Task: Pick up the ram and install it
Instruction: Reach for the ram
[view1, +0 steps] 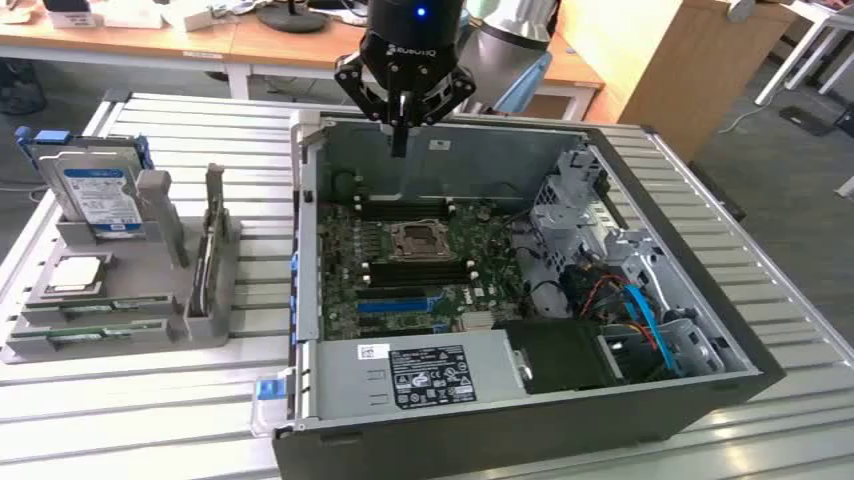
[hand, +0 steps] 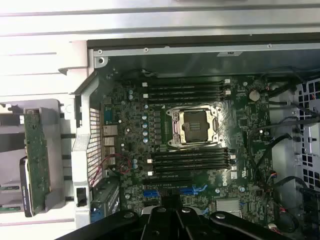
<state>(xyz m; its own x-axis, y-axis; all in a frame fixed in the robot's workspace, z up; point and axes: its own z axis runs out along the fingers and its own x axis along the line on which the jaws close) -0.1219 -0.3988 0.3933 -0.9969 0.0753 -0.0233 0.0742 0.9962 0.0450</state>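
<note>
Case: your open computer case (view1: 694, 400) lies on the slatted surface (view1: 134, 430).
Ram: the ram (view1: 210, 235) stands on edge in the grey rack (view1: 214, 322), at the exterior view's left of the case.
Claw: your claw (view1: 399, 148) hangs above the case's far wall, fingers together, holding nothing.

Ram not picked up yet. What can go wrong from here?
1. The fingers are shut and empty above the case; approaching the ram like that would likely knock it rather than grip it.
2. The ram stands on edge in a narrow gray holder slot; an off-centre grip may tilt or jam it.
3. The open CPU socket sits between the memory slots; a misaligned insertion could hit it.
</note>
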